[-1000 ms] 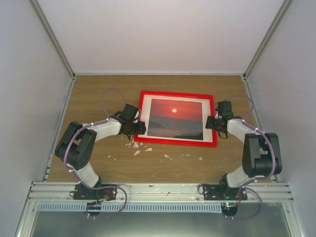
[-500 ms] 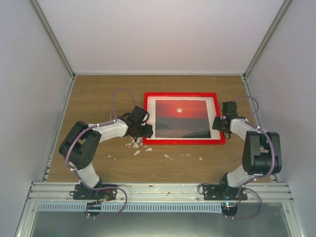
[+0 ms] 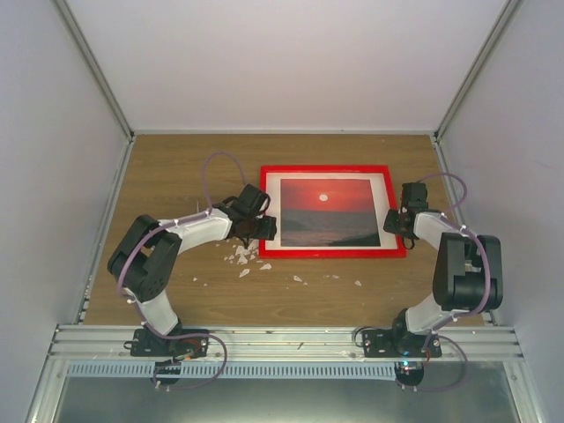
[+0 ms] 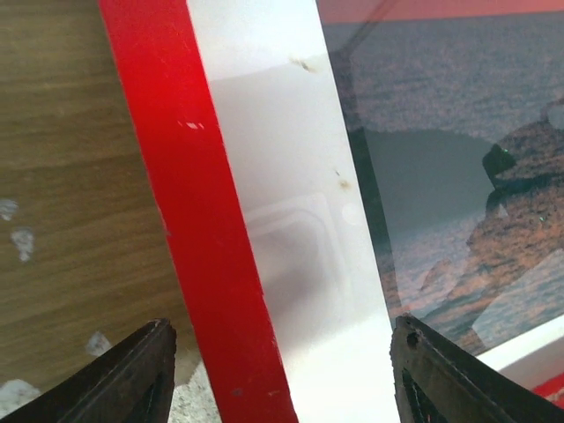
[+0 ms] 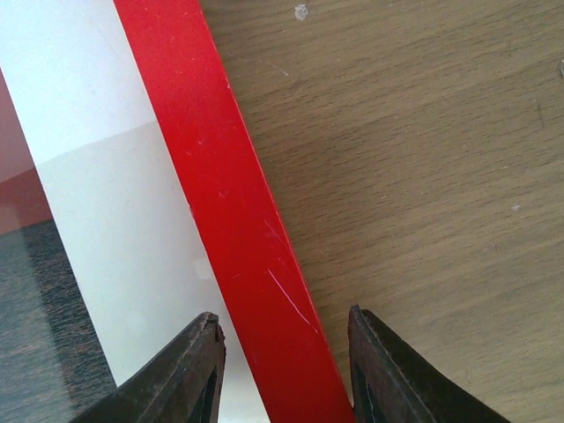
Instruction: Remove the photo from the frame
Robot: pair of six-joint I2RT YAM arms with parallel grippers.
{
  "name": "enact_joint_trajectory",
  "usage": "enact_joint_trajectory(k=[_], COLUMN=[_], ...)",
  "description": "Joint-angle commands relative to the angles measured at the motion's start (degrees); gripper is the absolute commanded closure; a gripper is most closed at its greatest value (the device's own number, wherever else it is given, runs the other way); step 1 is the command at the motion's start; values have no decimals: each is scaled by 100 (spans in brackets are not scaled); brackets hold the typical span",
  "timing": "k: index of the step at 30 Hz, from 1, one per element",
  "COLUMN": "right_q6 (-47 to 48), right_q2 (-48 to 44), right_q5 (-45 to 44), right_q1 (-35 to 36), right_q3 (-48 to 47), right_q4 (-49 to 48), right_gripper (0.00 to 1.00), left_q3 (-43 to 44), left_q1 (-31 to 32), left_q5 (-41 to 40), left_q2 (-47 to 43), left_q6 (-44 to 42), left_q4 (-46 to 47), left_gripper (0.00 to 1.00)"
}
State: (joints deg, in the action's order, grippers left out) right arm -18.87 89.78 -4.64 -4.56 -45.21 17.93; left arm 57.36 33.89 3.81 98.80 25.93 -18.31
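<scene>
Within white walls [image 3: 291, 62], frame [image 3: 335, 252] on table [image 3: 176, 167]

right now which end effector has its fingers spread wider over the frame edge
The left end effector: its fingers straddle the red frame and the whole white mat border beside it. The right end effector spans little more than the red strip.

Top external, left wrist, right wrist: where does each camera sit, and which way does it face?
Top external: above and behind the bases, facing down and forward over the table; both arms, left tool and right tool show.
Left wrist: on the left arm, facing down at the frame's left bar and the photo; its fingertips show.
Right wrist: on the right arm, facing down at the frame's right bar; its fingertips show.
Shared: both wrist views show the red frame and white mat.
</scene>
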Motion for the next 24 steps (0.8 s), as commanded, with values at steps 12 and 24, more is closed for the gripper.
enact_joint_trajectory(k=[12, 24], right_q6=[57, 76], right_q2=[409, 185], right_q5=[29, -43], right_q1=[-114, -119], right_q3=[5, 21], right_q4=[-286, -258], right_gripper=[56, 80], left_q3=[932, 1090], left_q1=[-190, -189], left_q5=[-557, -592], left_q2=[896, 910], left_q6=[-332, -370], left_q4=[-195, -222], left_gripper=[43, 74])
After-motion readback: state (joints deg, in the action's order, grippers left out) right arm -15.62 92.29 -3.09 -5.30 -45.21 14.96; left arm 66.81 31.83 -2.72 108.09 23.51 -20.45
